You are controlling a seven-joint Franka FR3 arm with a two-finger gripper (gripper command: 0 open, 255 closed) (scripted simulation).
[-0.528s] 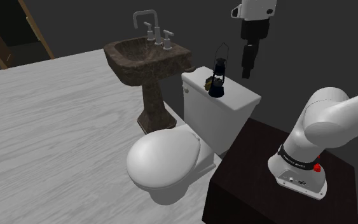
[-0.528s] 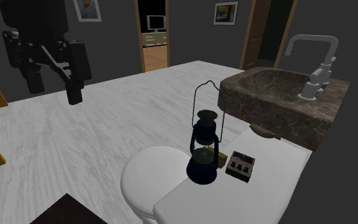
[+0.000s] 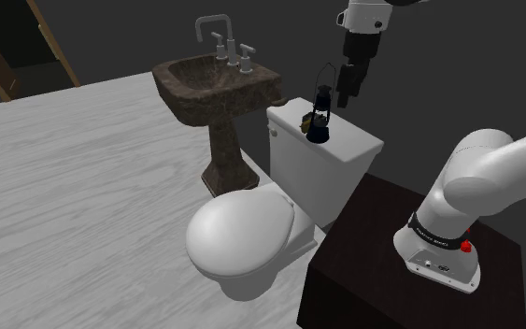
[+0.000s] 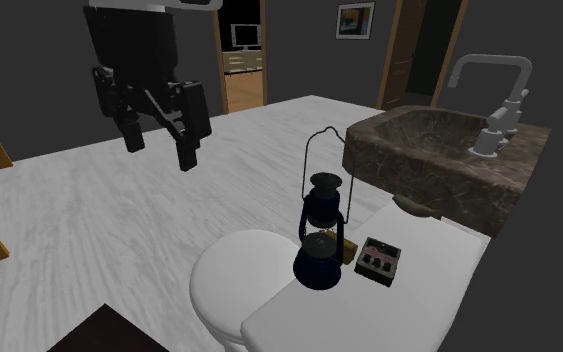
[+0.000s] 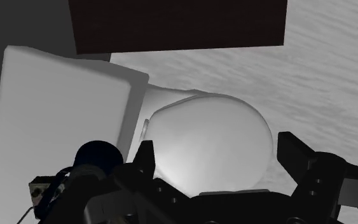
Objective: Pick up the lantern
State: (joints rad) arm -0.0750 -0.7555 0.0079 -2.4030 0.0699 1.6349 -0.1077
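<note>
Lantern (image 4: 321,235) sits upright on the toilet tank (image 4: 409,300), untouched, and the tool (image 4: 159,150) hangs in the air nearby, jaws spread apart, so basically the whole grab's left to do.

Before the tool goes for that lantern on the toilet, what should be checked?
1. Tool open, nothing between its fingers: ok.
2. Lantern upright on the toilet tank: ok.
3. Tool lined up over the lantern: not ok, it hangs high and off to one side.
4. Small box clear of the lantern's base: cannot tell, they sit very close.
5. Sink out of the tool's way: ok, it stands on the lantern's far side.
</note>
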